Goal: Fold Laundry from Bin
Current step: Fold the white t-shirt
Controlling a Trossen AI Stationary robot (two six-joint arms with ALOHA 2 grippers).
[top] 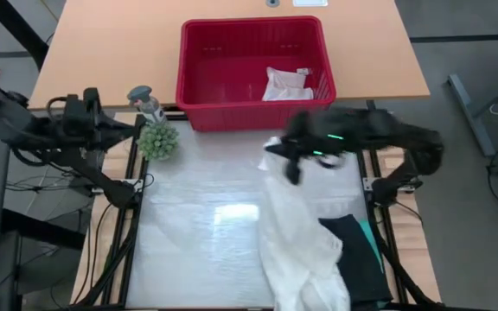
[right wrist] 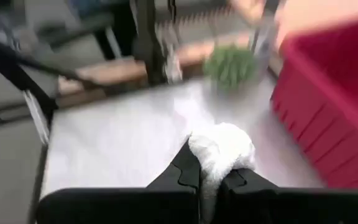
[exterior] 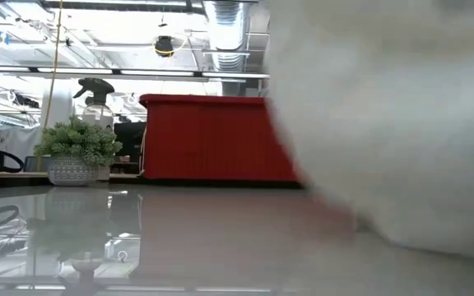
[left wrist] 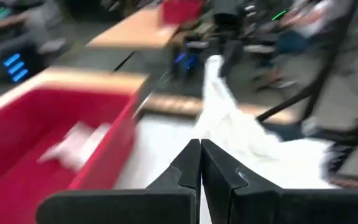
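Large white lacy top [top: 296,238]: pinched at one end in closed jaws of right gripper [top: 294,166], held just in front of the bin [top: 199,82]; remainder trailing toward right front edge of tabletop [top: 197,216], overlapping black garment [top: 357,246]. Small white cloth [top: 285,84]: inside bin. Left gripper [left wrist: 201,163]: jaws shut, empty, moving at left edge. Handling, as judged: lift high, drag clear of black garment, lay flat mid-tabletop before folding.

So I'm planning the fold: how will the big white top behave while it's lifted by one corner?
Probably floppy: the white top hangs from the right gripper and trails in folds over the table. It looks light and thin, so it may bunch rather than spread flat.
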